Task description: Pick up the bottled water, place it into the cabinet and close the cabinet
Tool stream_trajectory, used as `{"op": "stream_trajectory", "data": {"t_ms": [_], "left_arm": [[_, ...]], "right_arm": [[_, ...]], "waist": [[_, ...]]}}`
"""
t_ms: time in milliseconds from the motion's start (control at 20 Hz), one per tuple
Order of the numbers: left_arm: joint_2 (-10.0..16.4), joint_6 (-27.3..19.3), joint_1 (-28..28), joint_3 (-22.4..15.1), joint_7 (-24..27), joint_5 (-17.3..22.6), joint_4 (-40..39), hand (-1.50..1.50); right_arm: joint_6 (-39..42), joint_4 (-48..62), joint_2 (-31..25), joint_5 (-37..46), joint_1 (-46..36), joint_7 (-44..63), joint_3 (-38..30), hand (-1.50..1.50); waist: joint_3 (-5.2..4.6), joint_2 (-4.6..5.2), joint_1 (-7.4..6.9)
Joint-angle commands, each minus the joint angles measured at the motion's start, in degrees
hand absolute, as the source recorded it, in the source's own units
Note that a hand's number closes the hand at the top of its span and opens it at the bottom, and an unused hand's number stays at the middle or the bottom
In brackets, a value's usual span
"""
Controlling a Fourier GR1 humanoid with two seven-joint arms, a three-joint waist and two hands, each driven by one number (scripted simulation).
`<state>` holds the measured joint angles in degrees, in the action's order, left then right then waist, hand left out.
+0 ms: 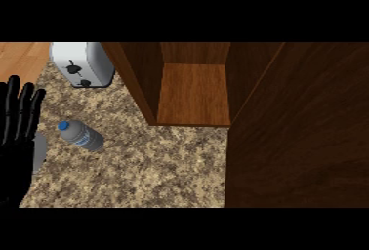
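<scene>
Blue-capped clear plastic water bottle (pixel 81 135) lies on the speckled stone counter (pixel 151 171), left of the open wooden cabinet (pixel 193 93).
Black left hand (pixel 17 132) rests at the left edge, fingers (pixel 29 105) straight and apart.

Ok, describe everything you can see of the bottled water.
The bottled water is a clear plastic bottle with a blue cap and a pale band round its body. It rests on the speckled stone counter, cap toward the view's upper left; whether it stands or lies I cannot tell. It is nearer the robot than the toaster, left of the open cabinet, apart from the open left hand. Only the counter touches it.
</scene>
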<state>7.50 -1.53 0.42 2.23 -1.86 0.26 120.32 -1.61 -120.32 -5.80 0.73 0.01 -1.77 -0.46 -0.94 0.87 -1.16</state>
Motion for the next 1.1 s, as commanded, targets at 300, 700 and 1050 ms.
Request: {"op": "stream_trajectory", "data": {"t_ms": [300,700,1050], "left_arm": [[-7.2,-14.4,-0.4,11.1,-2.9,1.6,-3.0,-1.5],[-7.4,-20.1,0.3,8.9,-14.4,-3.4,8.3,-1.5],[-5.1,-20.9,2.7,8.6,-28.0,-6.4,20.8,-1.5]], "right_arm": [[8.1,-5.1,0.8,-6.3,8.8,3.1,9.5,-1.5],[5.9,-22.1,1.4,-3.4,15.2,15.0,18.8,-1.5],[4.6,-28.5,2.1,1.2,19.3,17.7,25.8,-1.5]], "waist": [[0.92,-1.12,0.25],[0.93,-1.07,1.36],[0.95,-1.07,1.42]]}}
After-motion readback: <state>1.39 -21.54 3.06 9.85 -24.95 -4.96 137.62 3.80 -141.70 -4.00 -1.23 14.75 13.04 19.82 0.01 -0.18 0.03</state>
